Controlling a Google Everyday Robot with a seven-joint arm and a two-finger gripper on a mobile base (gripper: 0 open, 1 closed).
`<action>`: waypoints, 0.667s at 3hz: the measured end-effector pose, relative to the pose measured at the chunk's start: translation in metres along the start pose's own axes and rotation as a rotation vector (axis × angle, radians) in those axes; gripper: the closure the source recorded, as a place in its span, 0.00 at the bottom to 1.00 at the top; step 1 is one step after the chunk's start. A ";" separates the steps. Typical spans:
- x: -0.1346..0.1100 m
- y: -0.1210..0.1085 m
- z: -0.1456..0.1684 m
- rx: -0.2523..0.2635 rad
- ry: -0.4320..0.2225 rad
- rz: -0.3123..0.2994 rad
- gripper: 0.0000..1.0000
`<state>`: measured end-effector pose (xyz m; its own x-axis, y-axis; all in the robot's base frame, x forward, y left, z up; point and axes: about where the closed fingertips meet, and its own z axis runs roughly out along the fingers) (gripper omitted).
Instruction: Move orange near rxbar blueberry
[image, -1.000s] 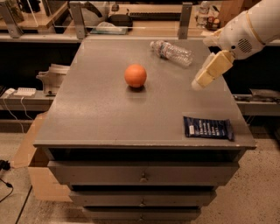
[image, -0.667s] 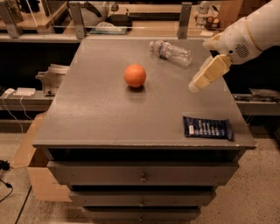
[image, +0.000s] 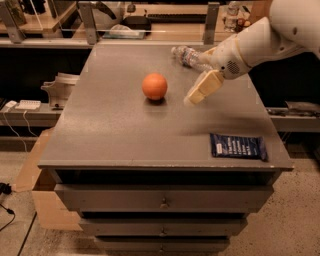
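Grey drawer cabinet (image: 120, 197), speckled floor (image: 295, 225), cluttered shelves (image: 45, 42) behind

The arm (image: 270, 35) runs out past the upper right corner of the frame, so its far end is cut off. The gripper (image: 195, 96), right of centre over the drawer cabinet (image: 100, 135), shows as two pale cream fingers, spread apart. Its wrist covers the right end of the water bottle (image: 186, 55) (upper middle). The white print on the rxbar blueberry (image: 237, 146), lower right, is too small to read. The cabinet hides much of the cardboard box (image: 27, 170) at lower left.
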<state>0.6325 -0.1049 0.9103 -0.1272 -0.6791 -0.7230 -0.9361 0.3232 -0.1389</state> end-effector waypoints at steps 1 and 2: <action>-0.021 0.004 0.034 -0.046 -0.033 -0.052 0.00; -0.039 0.012 0.064 -0.070 -0.040 -0.103 0.00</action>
<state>0.6476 -0.0326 0.8936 -0.0179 -0.6792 -0.7338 -0.9643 0.2056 -0.1668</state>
